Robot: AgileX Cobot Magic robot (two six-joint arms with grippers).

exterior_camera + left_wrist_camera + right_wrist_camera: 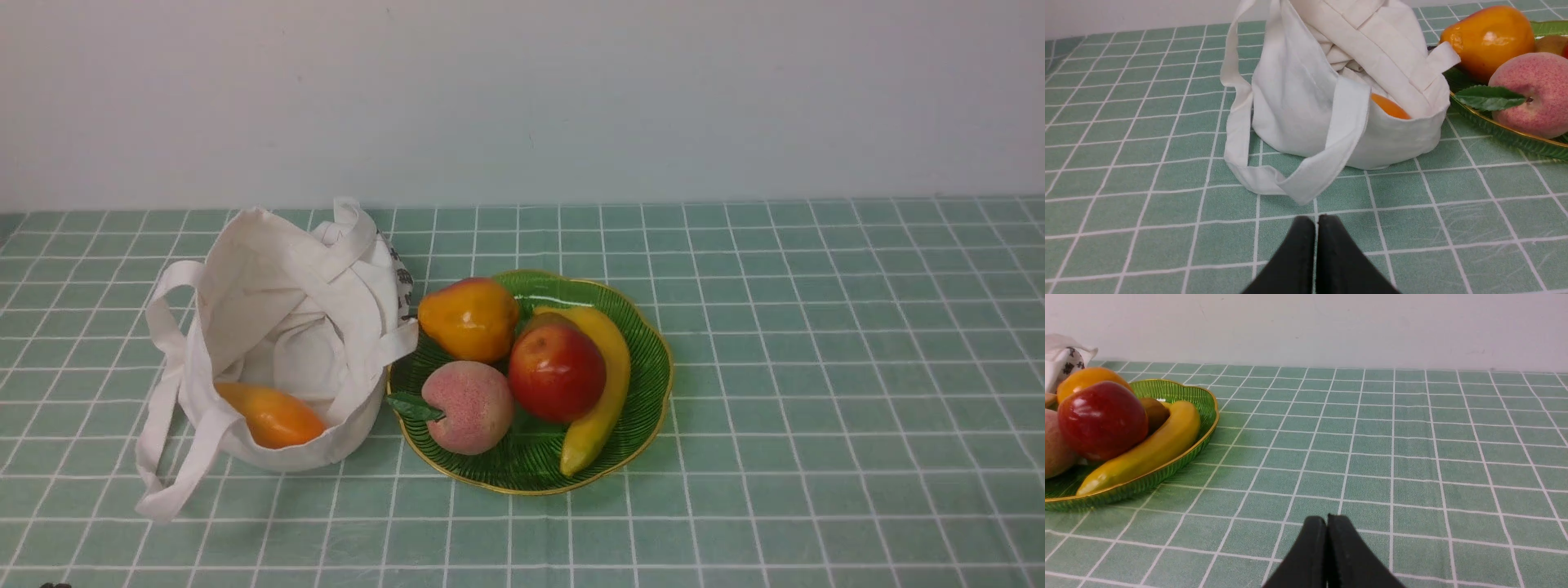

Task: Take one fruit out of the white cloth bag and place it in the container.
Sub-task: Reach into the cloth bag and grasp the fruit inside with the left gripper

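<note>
The white cloth bag slumps open on the table's left, its straps trailing toward the front. Inside it, low at the front, lies the orange fruit; the left wrist view shows only a sliver of that fruit over the bag's rim. Just right of the bag sits the green container with a gold rim. My left gripper is shut and empty, a short way in front of the bag's strap loop. My right gripper is shut and empty over bare cloth, right of the container.
The container holds a yellow-orange pear, a pink peach with a green leaf, a red apple and a banana. A green checked tablecloth covers the table, and a pale wall runs behind it.
</note>
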